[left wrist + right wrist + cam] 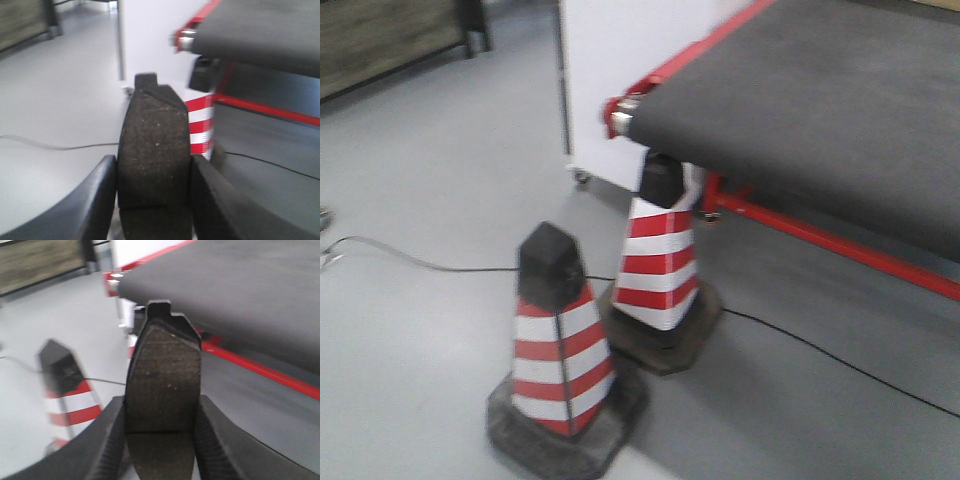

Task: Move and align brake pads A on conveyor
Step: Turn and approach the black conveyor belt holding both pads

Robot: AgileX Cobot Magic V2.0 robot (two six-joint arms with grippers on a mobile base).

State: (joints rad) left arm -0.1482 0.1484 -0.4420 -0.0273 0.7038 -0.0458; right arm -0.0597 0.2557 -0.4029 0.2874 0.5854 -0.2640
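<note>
Left tool (152,162) is gripping brake pad (154,112) upright between its fingers. Right tool (161,402) is clamping second pad (164,355) likewise. Both pads are hanging short of the conveyor (820,90), near striped cones (565,340).

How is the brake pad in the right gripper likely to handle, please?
The brake pad looks stiff, standing unbent in the right gripper. Its grainy face probably resists slipping. Being flat, it should lie still, not roll.
</note>
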